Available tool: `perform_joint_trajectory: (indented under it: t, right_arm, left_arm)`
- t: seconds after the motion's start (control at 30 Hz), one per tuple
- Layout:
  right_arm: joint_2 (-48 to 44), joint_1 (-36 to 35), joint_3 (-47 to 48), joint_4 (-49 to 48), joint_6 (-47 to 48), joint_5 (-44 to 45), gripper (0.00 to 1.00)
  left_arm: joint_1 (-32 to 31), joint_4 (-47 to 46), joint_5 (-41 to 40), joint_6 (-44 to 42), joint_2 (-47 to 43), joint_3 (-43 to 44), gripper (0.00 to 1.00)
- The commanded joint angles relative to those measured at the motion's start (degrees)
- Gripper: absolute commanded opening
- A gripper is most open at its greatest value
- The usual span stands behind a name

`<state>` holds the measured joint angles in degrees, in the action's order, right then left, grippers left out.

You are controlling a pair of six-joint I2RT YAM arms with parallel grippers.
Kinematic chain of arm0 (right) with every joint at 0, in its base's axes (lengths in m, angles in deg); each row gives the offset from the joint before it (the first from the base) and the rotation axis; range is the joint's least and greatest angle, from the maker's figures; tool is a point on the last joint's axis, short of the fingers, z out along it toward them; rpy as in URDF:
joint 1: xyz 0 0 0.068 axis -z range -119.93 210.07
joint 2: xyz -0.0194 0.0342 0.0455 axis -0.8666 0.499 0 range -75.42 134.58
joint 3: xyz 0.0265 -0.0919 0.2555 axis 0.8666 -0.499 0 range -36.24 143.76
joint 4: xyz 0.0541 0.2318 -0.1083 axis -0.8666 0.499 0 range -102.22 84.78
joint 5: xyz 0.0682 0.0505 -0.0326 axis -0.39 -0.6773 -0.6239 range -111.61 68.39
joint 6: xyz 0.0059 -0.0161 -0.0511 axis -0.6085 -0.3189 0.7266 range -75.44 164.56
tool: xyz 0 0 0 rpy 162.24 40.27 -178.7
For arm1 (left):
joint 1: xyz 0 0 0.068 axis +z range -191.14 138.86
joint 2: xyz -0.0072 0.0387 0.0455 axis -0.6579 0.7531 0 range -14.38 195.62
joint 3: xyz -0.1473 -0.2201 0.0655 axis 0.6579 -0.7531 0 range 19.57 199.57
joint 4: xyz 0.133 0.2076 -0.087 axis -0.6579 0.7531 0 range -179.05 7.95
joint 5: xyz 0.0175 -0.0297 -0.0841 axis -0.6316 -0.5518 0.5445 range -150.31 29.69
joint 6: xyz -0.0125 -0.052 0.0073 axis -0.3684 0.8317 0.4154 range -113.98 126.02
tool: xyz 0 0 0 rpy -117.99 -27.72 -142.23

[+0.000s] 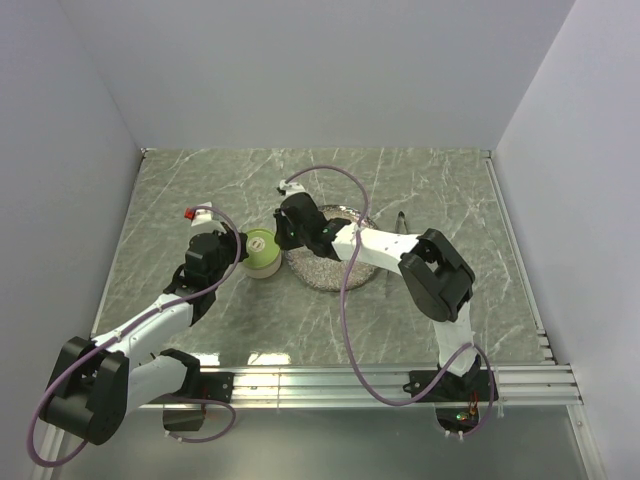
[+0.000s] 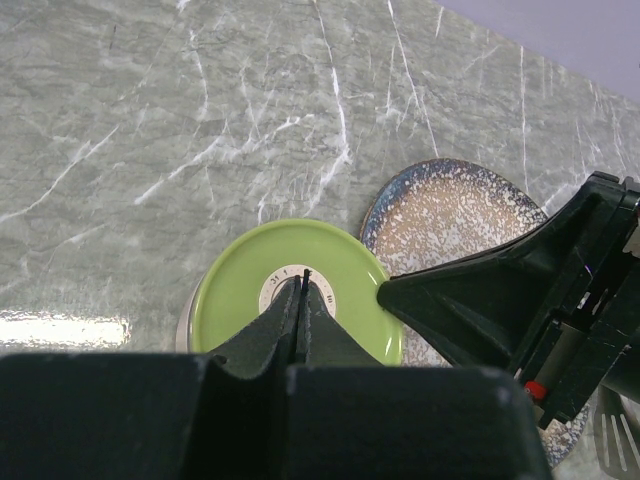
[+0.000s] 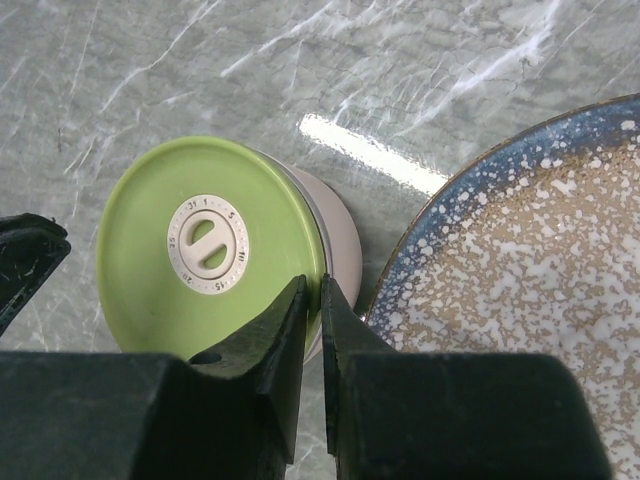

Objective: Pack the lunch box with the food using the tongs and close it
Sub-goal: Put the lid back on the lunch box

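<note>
- The lunch box stood upright on the marble table, near its middle, just left of the plate and not touching it.
- Its green lid sat flat on the pale body, with the white dial at the centre facing up.
- Your left gripper reached in from the near left with its jaws pressed fully together and nothing between them.
- Its tips were by the lid's left edge. Whether they pressed on it, I could not tell.
- Your right gripper came in from the right, across the plate, to the lid's right edge.
- Its jaws stood almost together, with only a thin slit between them, right at the rim.
- I could not tell whether that slit pinched the rim or held nothing.
- From the left wrist, one right finger met the lid's edge.
- The tongs lay on the table just right of the plate, toward the far side, in neither of your grippers.
- The plate showed its speckled face and blue rim beside the box.
</note>
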<state>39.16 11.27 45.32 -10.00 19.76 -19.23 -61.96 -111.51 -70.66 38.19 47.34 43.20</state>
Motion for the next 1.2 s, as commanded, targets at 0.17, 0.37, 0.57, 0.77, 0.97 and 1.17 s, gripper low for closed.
perform_joint_trajectory:
  t: [0.17, 0.37, 0.57, 0.77, 0.97, 1.17]
  right_arm:
    - [2.2, -1.4, 2.1, 4.5, 1.4, 1.4, 0.17]
    - [0.7, -1.4, 1.8, 4.5, 1.9, 1.9, 0.27]
    - [-1.6, -1.4, 1.8, 3.3, 2.8, 1.6, 0.52]
    - [-6.3, -1.4, -0.6, -1.4, 3.9, 1.5, 0.6]
    - [-16.5, -0.7, -7.9, -6.4, 5.7, 5.9, 0.63]
    - [-33.2, 3.7, -23.1, -14.6, 6.7, 10.9, 0.7]
  left_arm:
    - [-0.1, -2.3, 0.3, -0.7, -1.2, -0.4, 0.01]
    - [-0.1, -2.5, 0.2, -0.8, -1.7, -0.6, 0.01]
    - [-0.1, -2.2, -2.0, -0.8, -2.7, -0.7, 0.09]
    - [-0.1, -2.1, -4.5, -1.1, -5.5, -1.0, 0.3]
    - [-0.1, -0.8, -10.1, -1.0, -11.7, -2.2, 0.76]
    - [-0.1, 3.2, -15.3, -0.8, -18.5, -1.8, 0.99]
